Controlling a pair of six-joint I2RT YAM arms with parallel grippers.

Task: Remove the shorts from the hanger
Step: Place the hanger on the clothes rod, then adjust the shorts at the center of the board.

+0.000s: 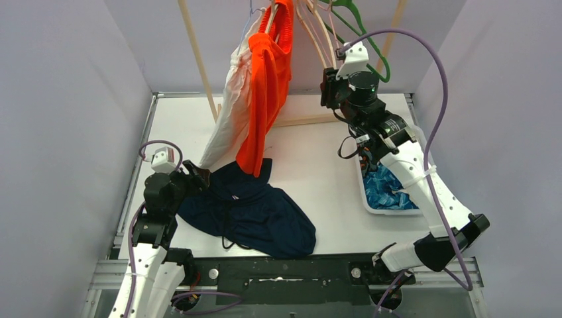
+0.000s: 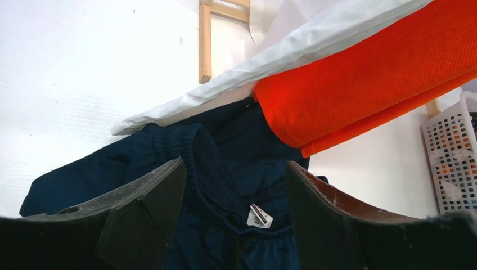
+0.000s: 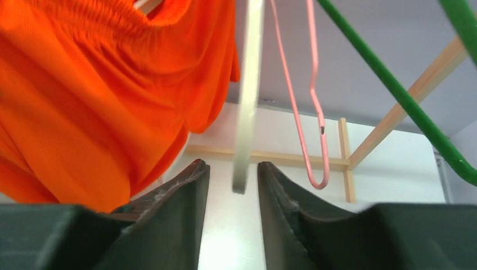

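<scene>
Right wrist shows right gripper point(image 3: 232, 166) parted loosely round a pale hanger point(image 3: 247, 84), left gripper point(image 2: 234, 166) spread over navy shorts point(image 1: 258, 212); next calls for gripping orange shorts point(image 1: 268, 86).

White shorts point(image 1: 228, 112) and orange shorts point(image 1: 268, 86) hang side by side, legs trailing down. Navy shorts point(image 1: 255, 212) lie rumpled on the table point(image 1: 318, 159). A blue patterned pair point(image 1: 384, 189) sits bunched in a white basket point(image 1: 391, 211).

Pale lilac-grey walls point(image 1: 66, 99) enclose a white tabletop point(image 1: 318, 172) on three sides. A light wooden rack point(image 1: 197, 59) stands at the back.
</scene>
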